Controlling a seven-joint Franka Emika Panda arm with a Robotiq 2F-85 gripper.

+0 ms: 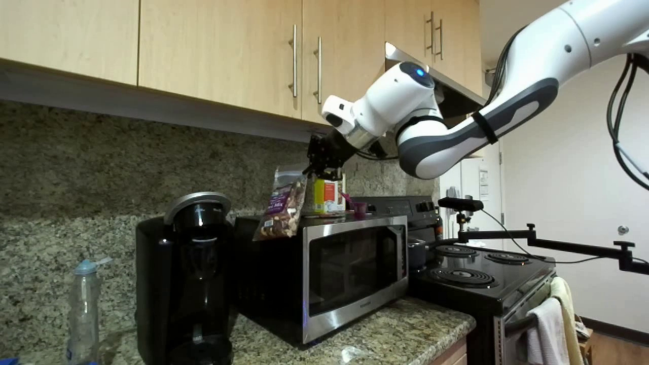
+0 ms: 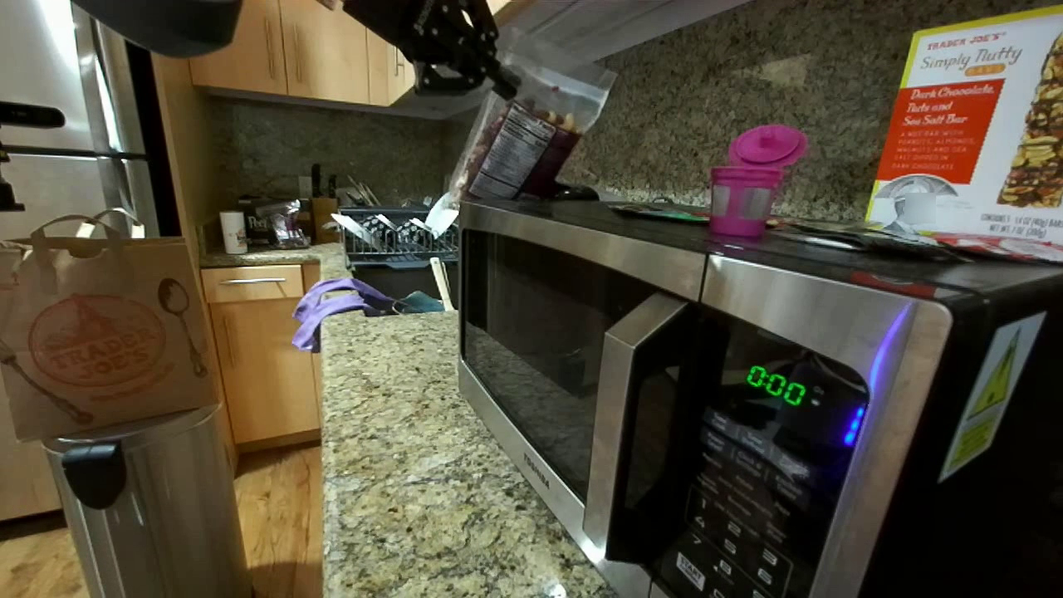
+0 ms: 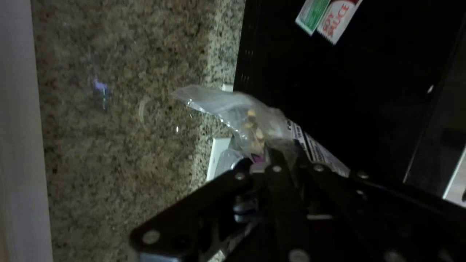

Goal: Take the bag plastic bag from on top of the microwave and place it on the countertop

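Note:
The plastic bag [image 1: 285, 205] is a clear-topped pouch with a purple label and nuts inside. It hangs tilted at the coffee-maker end of the microwave [image 1: 355, 263] in both exterior views [image 2: 531, 149]. My gripper [image 1: 308, 173] is shut on the bag's upper edge, also in an exterior view [image 2: 505, 81]. In the wrist view the fingers [image 3: 280, 154] are close together with the bag's clear film [image 3: 240, 109] between and beyond them. I cannot tell whether the bag's lower end touches the microwave [image 2: 581, 241]. The granite countertop [image 2: 399, 432] runs along the microwave's front.
A black coffee maker [image 1: 187, 284] and a clear bottle [image 1: 83, 314] stand beside the microwave. A yellow carton [image 1: 329, 195], a pink cup [image 2: 743, 199] and sauce packets [image 3: 333, 18] lie on top. Wooden cabinets [image 1: 218, 56] hang above; a stove [image 1: 487, 279] stands beyond.

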